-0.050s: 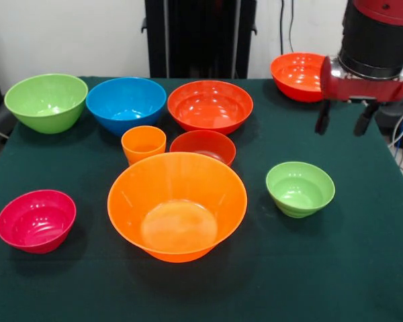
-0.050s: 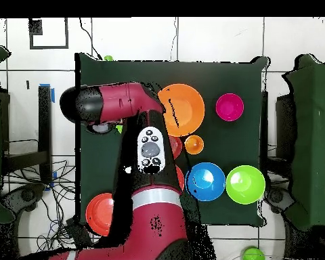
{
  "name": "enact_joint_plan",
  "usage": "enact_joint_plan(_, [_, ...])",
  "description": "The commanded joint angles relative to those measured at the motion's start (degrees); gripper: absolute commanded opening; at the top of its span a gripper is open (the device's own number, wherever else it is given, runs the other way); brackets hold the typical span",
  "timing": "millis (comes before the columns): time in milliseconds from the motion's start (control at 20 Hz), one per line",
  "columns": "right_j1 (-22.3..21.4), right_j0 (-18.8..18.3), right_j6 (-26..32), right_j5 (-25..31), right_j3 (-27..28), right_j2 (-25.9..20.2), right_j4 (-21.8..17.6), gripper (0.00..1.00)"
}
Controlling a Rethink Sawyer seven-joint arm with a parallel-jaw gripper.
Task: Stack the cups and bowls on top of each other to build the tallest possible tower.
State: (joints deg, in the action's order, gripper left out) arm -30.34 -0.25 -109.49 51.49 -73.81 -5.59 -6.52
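The hand (image 1: 344, 125) hangs released and empty above the tabletop (image 1: 363, 268), beyond the small green bowl (image 1: 300, 188). The big orange bowl (image 1: 177, 206) sits mid-table, the orange cup (image 1: 143, 143) just behind it; nothing is stacked.

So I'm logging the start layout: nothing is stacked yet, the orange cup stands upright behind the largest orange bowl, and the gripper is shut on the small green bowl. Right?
Not quite. The front view shows the gripper open and empty, above the table and apart from the small green bowl. The rest holds: the orange cup stands upright behind the largest orange bowl, nothing stacked.
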Motion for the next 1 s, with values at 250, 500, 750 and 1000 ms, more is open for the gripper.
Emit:
enact_joint_plan(250, [7.72, 5.46, -6.41, -2.74, 4.55, -1.52, -1.69, 1.0])
enact_joint_plan(500, [17.06, 7.54, -7.38, -8.49, 11.25, 2.87, -5.69, 1.0])
enact_joint_plan(750, [19.5, 9.96, -7.43, -6.92, 13.56, 7.37, -6.82, 1.0])
enact_joint_plan(1000, [17.96, 11.14, -4.92, -5.61, 14.78, 11.39, -8.27, 1.0])
